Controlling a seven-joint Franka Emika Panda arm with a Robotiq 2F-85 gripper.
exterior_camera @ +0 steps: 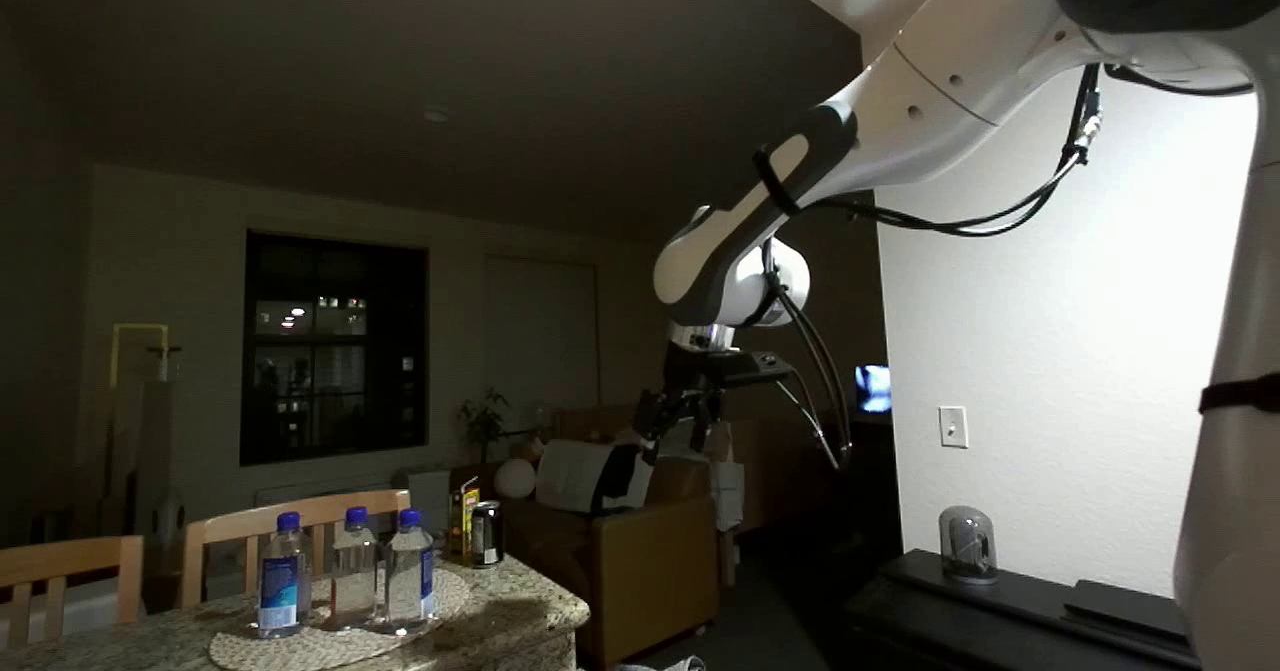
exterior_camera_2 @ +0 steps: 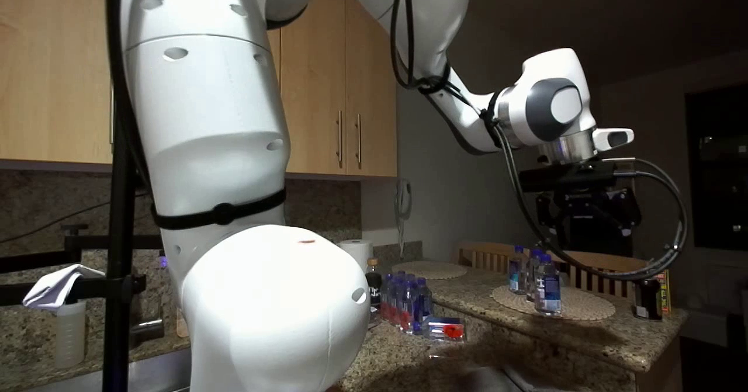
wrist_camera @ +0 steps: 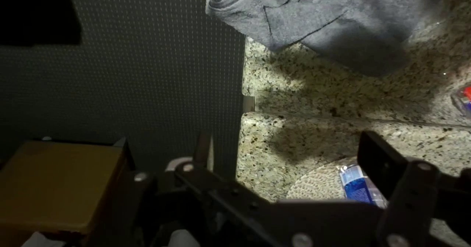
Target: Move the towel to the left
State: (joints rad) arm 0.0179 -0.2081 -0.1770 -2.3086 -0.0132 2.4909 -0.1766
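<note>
Finding the towel (wrist_camera: 316, 18) ungripped on the counter (wrist_camera: 265, 66)

We note it grey and rumpled, one corner reaching past the edge. The gripper (wrist_camera: 287, 147) is apart from it, jaws well spread, holding nothing. In our judgement, a shallow pinch or a pull toward that edge could drop it to the floor (wrist_camera: 158, 81); a straight descent could topple the bottle (wrist_camera: 360, 188) on the woven mat (wrist_camera: 309, 184). Its blue label (wrist_camera: 351, 177) is too small to read; a dark bottle (exterior_camera_2: 373, 284) shows white lettering, possibly starting "The".

Blue-capped bottles (exterior_camera: 354, 573) on woven placemat (exterior_camera: 300, 654), dark can (exterior_camera: 487, 534), chairs (exterior_camera: 300, 511)
</note>
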